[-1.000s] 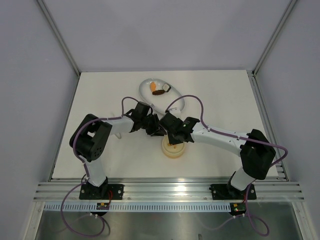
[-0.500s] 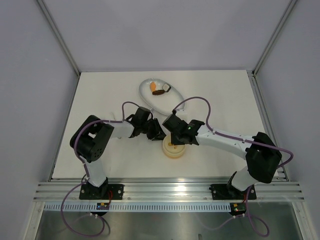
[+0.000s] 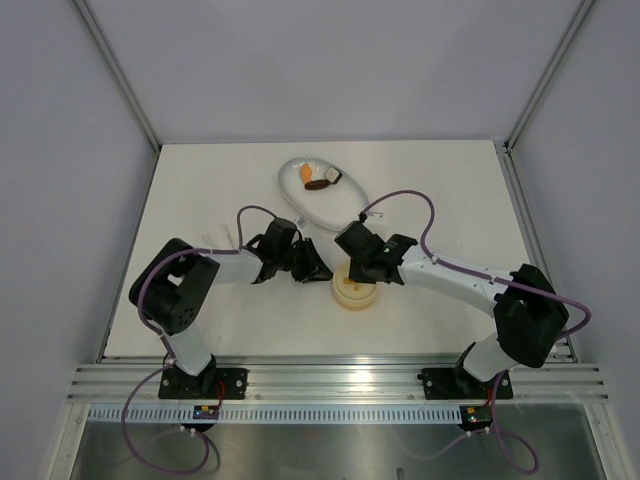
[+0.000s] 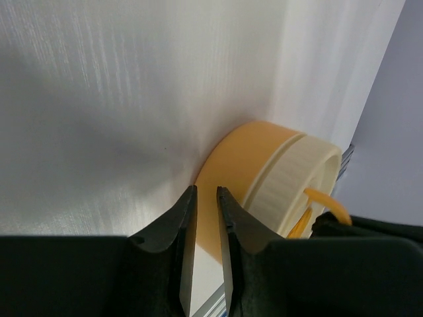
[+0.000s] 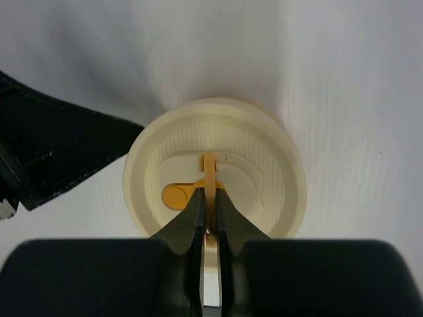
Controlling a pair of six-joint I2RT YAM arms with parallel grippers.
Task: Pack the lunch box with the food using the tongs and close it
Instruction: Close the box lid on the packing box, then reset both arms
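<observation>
The right fingers (image 5: 192, 221) pinch tight on the thin yellow loop (image 5: 209, 168) on the lid (image 5: 264, 185) of the lunch box (image 4: 231, 165). The left fingers (image 4: 172, 228) are a little apart and hold nothing. The box is just past their tips. Food (image 3: 318, 182) lies in the white dish (image 3: 282, 180), further off on the desk (image 3: 450, 200).

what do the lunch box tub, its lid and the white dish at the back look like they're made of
Tub: probably plastic, with a smooth, matte yellow-orange wall of even colour.
Lid: cream plastic, with fine moulded ribs and a round orange tab.
Dish: white with a smooth look. It could be ceramic or plastic, too small to tell.
</observation>
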